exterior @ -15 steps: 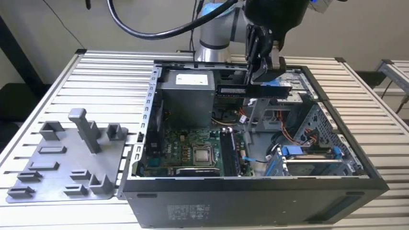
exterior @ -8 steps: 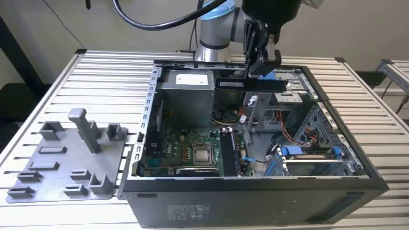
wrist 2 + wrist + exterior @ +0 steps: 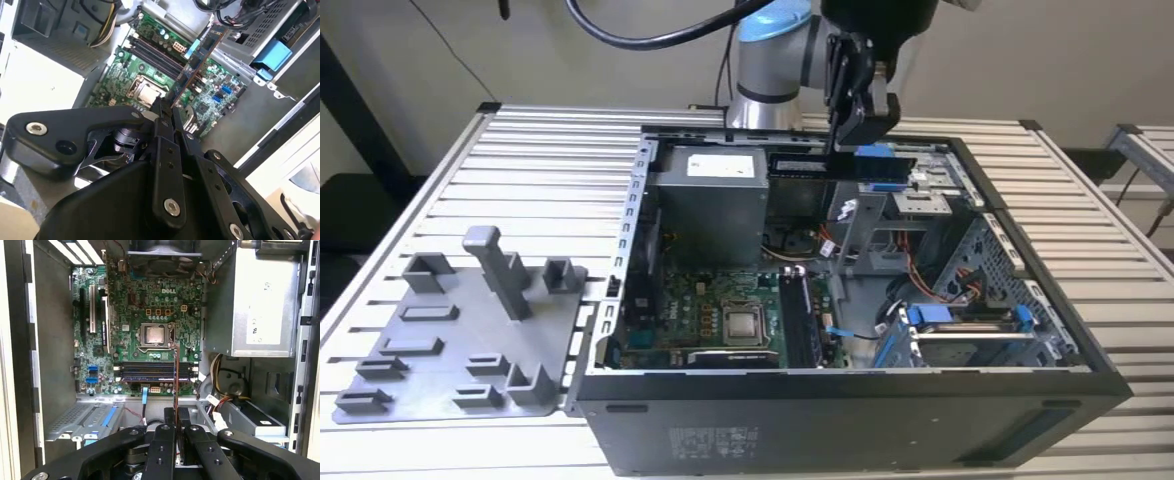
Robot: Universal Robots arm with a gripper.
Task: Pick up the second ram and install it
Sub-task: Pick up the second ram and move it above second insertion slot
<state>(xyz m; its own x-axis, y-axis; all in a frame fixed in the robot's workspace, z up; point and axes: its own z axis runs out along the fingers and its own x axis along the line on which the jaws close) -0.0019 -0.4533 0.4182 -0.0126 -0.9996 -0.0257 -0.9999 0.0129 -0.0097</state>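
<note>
At the exterior view's left you see a grey plastic fixture tray (image 3: 440, 345) with upright posts, lying flat on the slatted aluminium table (image 3: 560, 150). Just beside it stands the open black metal computer case (image 3: 854, 410), its side panel off and its inside facing up.

Inside the case, towards the exterior view's left, is the boxy grey metal power supply (image 3: 707, 205). Next to it lies the green motherboard (image 3: 700, 315) with its square silver processor (image 3: 744, 323).

Further right, the black two-finger gripper (image 3: 861, 140) hangs over the far part of the case interior, just beside the power supply. You have its fingers (image 3: 161, 117) closed tight on the middle of the second ram (image 3: 197, 57), a slim dark blue-black memory board with black chips. The board reaches out to both sides of the fingertips and hangs in the air, clear of the motherboard.

In the first wrist view you see the board edge-on as a thin line that crosses over the row of long black memory slots (image 3: 145, 372). The slots lie between the processor and the case wall. The board is not seated in any of them.

At the exterior view's right, inside the case, sits the perforated grey metal drive cage with blue plastic tabs (image 3: 961, 320), with thin wires running beside it.
</note>
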